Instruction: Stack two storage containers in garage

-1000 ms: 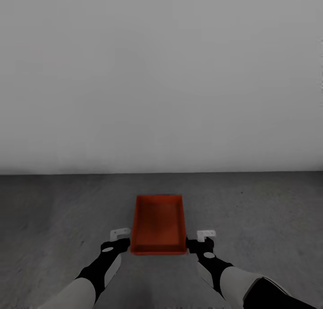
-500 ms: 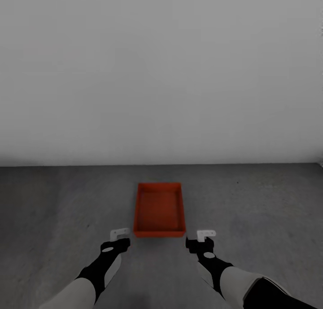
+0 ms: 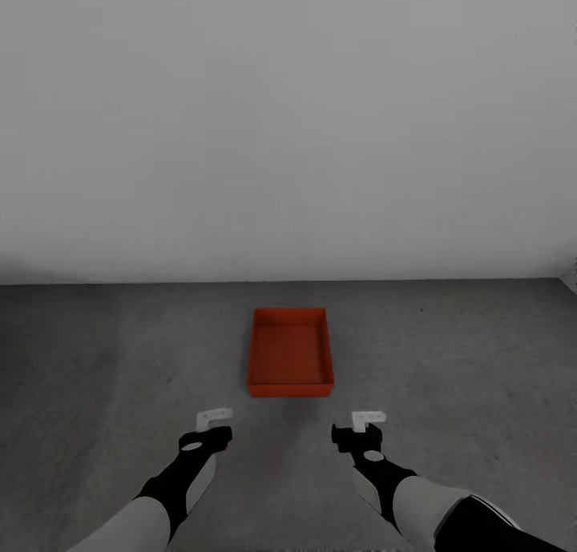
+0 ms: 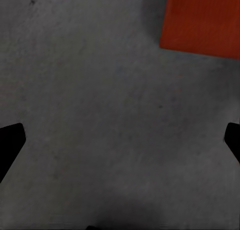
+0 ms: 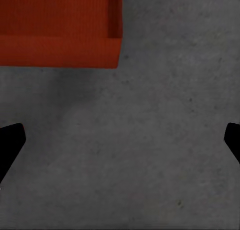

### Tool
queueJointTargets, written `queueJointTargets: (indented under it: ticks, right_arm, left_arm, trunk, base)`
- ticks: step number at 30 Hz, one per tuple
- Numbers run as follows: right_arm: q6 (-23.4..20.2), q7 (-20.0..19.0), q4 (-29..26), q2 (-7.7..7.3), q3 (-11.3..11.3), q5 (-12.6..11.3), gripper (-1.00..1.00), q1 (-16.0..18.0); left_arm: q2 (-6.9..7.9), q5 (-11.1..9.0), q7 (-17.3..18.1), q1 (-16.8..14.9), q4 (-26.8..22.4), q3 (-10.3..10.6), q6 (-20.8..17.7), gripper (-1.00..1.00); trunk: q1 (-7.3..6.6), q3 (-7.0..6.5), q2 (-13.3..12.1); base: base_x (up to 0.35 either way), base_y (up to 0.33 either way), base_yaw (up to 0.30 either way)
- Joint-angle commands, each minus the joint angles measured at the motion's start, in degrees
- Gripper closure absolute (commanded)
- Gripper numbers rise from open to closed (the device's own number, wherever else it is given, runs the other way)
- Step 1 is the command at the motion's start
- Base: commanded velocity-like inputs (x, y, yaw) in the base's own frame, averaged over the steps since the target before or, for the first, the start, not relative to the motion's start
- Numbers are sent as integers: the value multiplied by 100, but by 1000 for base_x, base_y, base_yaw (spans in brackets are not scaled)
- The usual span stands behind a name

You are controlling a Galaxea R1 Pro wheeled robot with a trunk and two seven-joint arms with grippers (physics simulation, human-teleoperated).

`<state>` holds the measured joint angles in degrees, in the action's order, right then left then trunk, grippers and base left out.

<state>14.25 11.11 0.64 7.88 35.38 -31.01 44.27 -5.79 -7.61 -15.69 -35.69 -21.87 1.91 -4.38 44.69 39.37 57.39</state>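
One orange-red storage container [image 3: 289,352] rests open side up on the dark grey concrete floor [image 3: 120,376] of the garage, a short way before the white wall. It looks empty. My left gripper [image 3: 215,425] and right gripper [image 3: 359,425] hover over the floor nearer to me than the container, one off each near corner, touching nothing. Both are open with nothing between the fingers. In the left wrist view a corner of the container [image 4: 202,22] lies ahead of the open left gripper [image 4: 122,140]. The right wrist view has the container's near wall [image 5: 60,49] ahead of the right gripper [image 5: 122,140].
A plain white wall [image 3: 288,127] closes off the room behind the container. Bare concrete floor spreads to both sides and between me and the container.
The whole view has pulled back: the wall's base and the container sit higher and farther in the picture. The grippers, which flanked the container's near end, now stand apart from it.
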Motion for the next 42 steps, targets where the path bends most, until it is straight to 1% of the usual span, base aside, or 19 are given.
queueJointTargets:
  ticks: [1, 7, 9, 12, 13, 15, 16, 17, 19, 21, 22, 24, 26, 30, 32, 33, 36, 41, 42]
  right_arm:
    - [17, 14, 7, 3, 50, -46, -100, 3]
    - [13, 8, 7, -17, 52, -26, -100, 3]
    - [6, 12, 13, -24, 54, -10, -100, 3]
    - [-9, -12, 22, -106, 59, -7, -100, 6]
    - [-33, -28, 36, -259, 63, -16, -100, 8]
    - [-53, -42, 62, -459, 69, -24, -100, 10]
    - [-89, -96, 105, -959, 73, -21, -100, -8]
    - [-111, -128, 114, -1042, 71, -24, -100, -67]
    - [-152, -188, 122, -1149, 68, -18, -100, -281]
    - [-171, -236, 125, -1214, 70, -7, -100, -501]
    - [-179, -289, 126, -1262, 72, 3, -100, -749]
    - [-187, -374, 127, -1305, 73, 13, -100, -1107]
    - [-188, -428, 125, -1321, 75, 17, -100, -1304]
    - [-195, -634, 128, -1344, 89, 23, -100, -1715]
    - [-203, -687, 129, -1347, 93, 24, -100, -1801]
    - [-219, -741, 129, -1348, 96, 24, -100, -1896]
    - [-305, -854, 129, -1350, 99, 24, -100, -2130]
    - [-460, -964, 130, -1347, 107, 24, -100, -2600]
    - [-472, -979, 128, -1339, 108, 28, -100, -2808]
  left_arm:
    - [3, -55, -30, 0, -10, 23, -27, -100]
    - [46, -53, 4, 0, 42, 32, -63, -100]
    - [92, -46, 30, 0, 118, 30, -71, -100]
    - [256, -41, 24, 0, 192, 32, -95, -100]
    - [368, -51, 25, 0, 231, 37, -110, -100]
    - [504, -61, 32, 0, 327, 40, -131, -100]
    - [925, -69, 116, 0, 1321, 33, -104, -100]
    - [1000, -77, 170, 0, 1640, 31, -92, -100]
    - [1075, -89, 256, 4, 1910, 30, -85, -100]
    - [1115, -93, 301, 3, 2010, 29, -83, -100]
    - [1148, -97, 335, 1, 2074, 29, -80, -100]
    - [1182, -124, 371, 1, 2129, 29, -76, -100]
    - [1196, -167, 387, 0, 2150, 29, -74, -100]
    - [1226, -525, 417, 15, 2179, 28, -64, -100]
    - [1239, -656, 435, 39, 2182, 28, -60, -100]
    - [1251, -775, 471, 99, 2184, 28, -51, -100]
    - [1269, -936, 605, 339, 2186, 28, 5, -100]
    - [1353, -1029, 971, 733, 2187, 28, 95, -100]
    - [1378, -1043, 1103, 872, 2187, 28, 108, -100]
  trunk:
    - [-2, 4, 3]
    - [-2, 4, 3]
    - [-2, 4, 3]
    - [-2, 4, 3]
    - [-2, 4, 3]
    - [-2, 4, 3]
    - [-2, 4, 3]
    - [-2, 4, 3]
    - [-2, 4, 3]
    - [-2, 4, 3]
    - [-2, 4, 3]
    - [-2, 4, 3]
    - [-2, 4, 3]
    - [-2, 4, 3]
    - [-2, 4, 3]
    - [-2, 4, 3]
    - [-2, 4, 3]
    - [-2, 4, 3]
    - [-2, 4, 3]
  base:
    - [-120, 32, 0]
    - [-39, 10, 0]
    - [-7, 2, 0]
    - [-3, 1, 0]
    - [-2, 0, 0]
    - [-1, 0, 0]
    - [0, 0, 0]
    - [0, 0, 0]
    - [0, 0, 0]
    - [0, 0, 0]
    - [0, 0, 0]
    - [0, 0, 0]
    - [0, 0, 0]
    - [0, 0, 0]
    - [0, 0, 0]
    - [0, 0, 0]
    - [0, 0, 0]
    - [0, 0, 0]
    - [0, 0, 0]
